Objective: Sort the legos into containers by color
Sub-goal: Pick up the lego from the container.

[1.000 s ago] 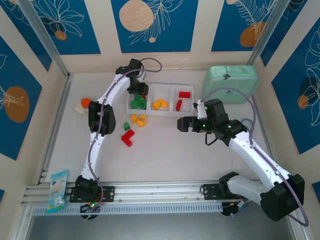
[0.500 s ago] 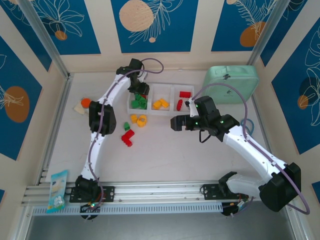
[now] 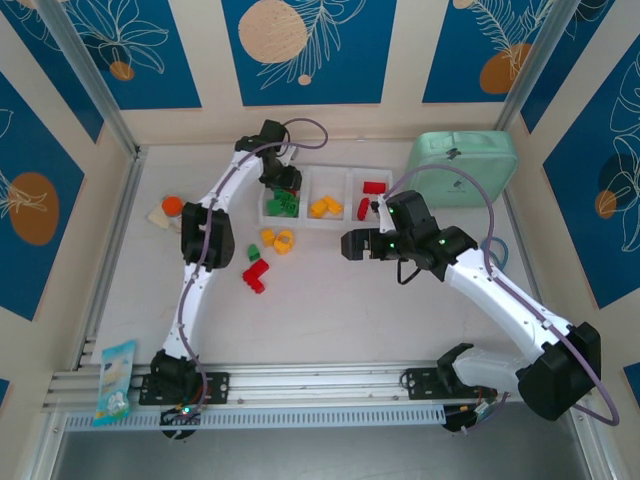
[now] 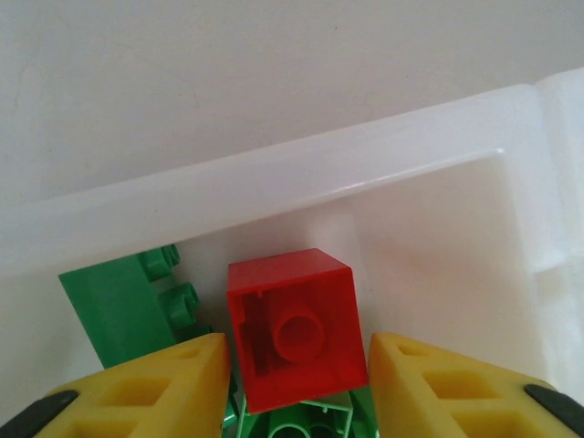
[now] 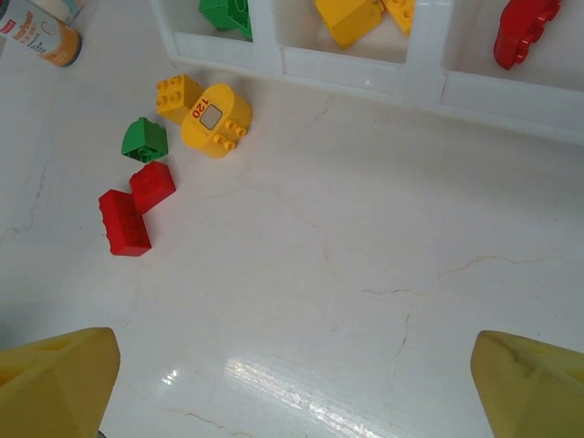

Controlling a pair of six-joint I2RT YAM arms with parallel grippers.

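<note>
The white three-compartment tray (image 3: 325,224) lies at the back of the table. Its left compartment holds green legos (image 3: 280,205), the middle yellow ones (image 3: 322,207), the right red ones (image 3: 372,188). My left gripper (image 3: 283,185) is down in the left compartment, shut on a red lego (image 4: 294,328) whose hollow underside faces the camera. It rests over green legos (image 4: 128,297) by the tray wall (image 4: 274,187). Loose on the table are two yellow legos (image 5: 216,120), a green one (image 5: 144,139) and two red ones (image 5: 123,222). My right gripper (image 3: 352,245) hovers open and empty over bare table.
A mint-green rounded case (image 3: 461,165) stands at the back right. An orange-capped bottle (image 3: 170,207) lies left of the tray. A blue packet (image 3: 115,380) rests on the front rail at the left. Bare table spreads below the right gripper (image 5: 294,365).
The right arm swung left toward the table's middle, then nearly stopped. The left gripper shifted slightly right over the left compartment.
</note>
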